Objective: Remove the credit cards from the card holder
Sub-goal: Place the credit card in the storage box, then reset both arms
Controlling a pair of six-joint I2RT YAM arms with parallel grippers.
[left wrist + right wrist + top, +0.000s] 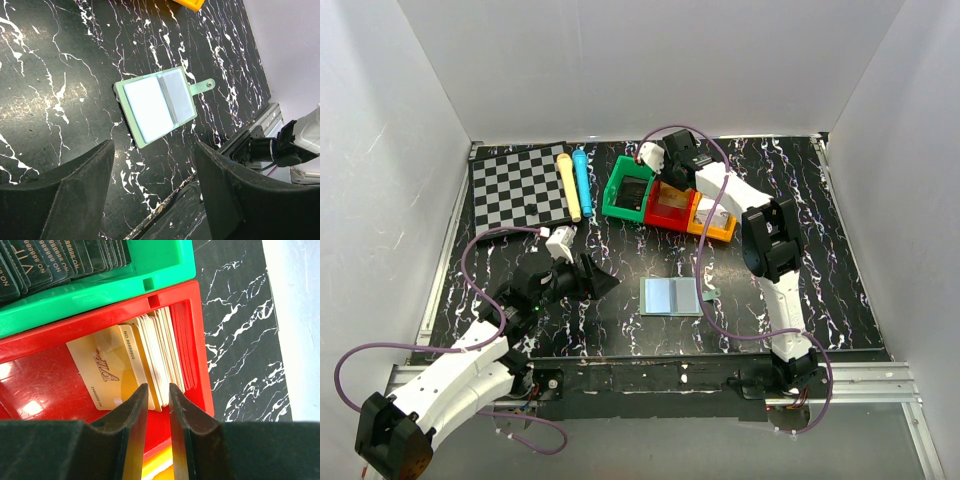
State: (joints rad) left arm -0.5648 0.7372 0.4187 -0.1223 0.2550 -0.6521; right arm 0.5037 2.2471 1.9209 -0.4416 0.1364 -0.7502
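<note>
The card holder [157, 106] lies open (2 pale panels up) on the surface [60, 60] ahead of your wide-apart left claw [154, 150], while your right claw [157, 390], nearly together with its grip unclear, hangs over thin, stiff, slick credit cards [110, 372] in the red bin [45, 390], best pinched by an edge.

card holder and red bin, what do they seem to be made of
Card holder: probably soft vinyl or faux leather with a matte finish. It lies flat, has teal edging and a thin tab, and shows no glare. The pale blue panels could be frosted plastic sleeves, though that is uncertain.
Red bin: rigid moulded plastic with a glossy finish, judging by the bright highlights on its floor and its thick, crisp walls.
</note>
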